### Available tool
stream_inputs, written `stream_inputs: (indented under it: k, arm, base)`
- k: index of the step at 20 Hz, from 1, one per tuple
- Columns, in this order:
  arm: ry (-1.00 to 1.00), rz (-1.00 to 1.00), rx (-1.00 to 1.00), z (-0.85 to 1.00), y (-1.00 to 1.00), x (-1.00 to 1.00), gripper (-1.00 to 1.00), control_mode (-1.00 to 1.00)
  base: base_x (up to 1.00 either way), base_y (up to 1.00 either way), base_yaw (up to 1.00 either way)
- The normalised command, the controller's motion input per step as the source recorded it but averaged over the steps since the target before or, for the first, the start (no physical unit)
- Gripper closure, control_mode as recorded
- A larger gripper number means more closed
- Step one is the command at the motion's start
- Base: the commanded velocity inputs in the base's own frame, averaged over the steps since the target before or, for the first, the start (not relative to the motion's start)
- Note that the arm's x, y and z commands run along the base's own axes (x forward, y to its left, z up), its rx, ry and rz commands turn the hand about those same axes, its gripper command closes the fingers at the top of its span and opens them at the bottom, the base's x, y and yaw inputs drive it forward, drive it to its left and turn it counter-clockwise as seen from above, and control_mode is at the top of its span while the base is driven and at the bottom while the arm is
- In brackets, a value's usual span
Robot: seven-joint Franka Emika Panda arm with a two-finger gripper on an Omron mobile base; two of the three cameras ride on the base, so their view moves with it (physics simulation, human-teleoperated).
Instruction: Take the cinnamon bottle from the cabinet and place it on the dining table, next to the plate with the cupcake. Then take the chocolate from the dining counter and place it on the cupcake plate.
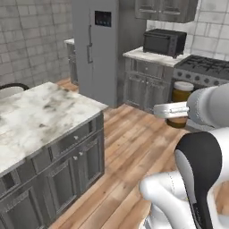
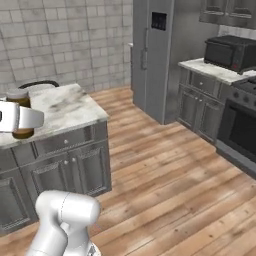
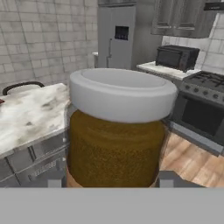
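Brown cinnamon bottle (image 3: 116,144) gripped in tool (image 3: 114,178), upright.

The cinnamon bottle (image 3: 117,131) sits so close in the hand view that its base drops behind the grey band, and it blocks the floor and cabinet fronts behind it. The gripper's (image 3: 109,178) fingertips (image 3: 169,179) barely peek up, so their contact with the bottle can't be judged there. In the left base view the hand covers the bottle's middle, leaving cap and bottom. In the right base view the hand crosses the bottle and runs off the left edge. The stove (image 2: 240,125) is cut by the right edge.
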Motion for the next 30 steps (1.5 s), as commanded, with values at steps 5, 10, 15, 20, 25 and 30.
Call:
stream_inputs:
  k: [5,10,15,20,25,30]
  arm:
    - [0.0,0.0,0.0,0.0,0.0,0.0,1.0,1.0]
    - [0.0,0.0,0.0,0.0,0.0,0.0,1.0,1.0]
    - [0.0,0.0,0.0,0.0,0.0,0.0,1.0,1.0]
    - [0.0,0.0,0.0,0.0,0.0,0.0,1.0,1.0]
    - [0.0,0.0,0.0,0.0,0.0,0.0,1.0,1.0]
    - [0.0,0.0,0.0,0.0,0.0,0.0,1.0,1.0]
  base:
    - [0.72,0.0,0.54]
    - [0.96,-0.04,0.28]
    - [0.82,-0.74,0.13]
    - [0.54,-1.0,0.22]
    - [0.63,-0.91,0.3]
    - [0.69,-0.82,0.33]
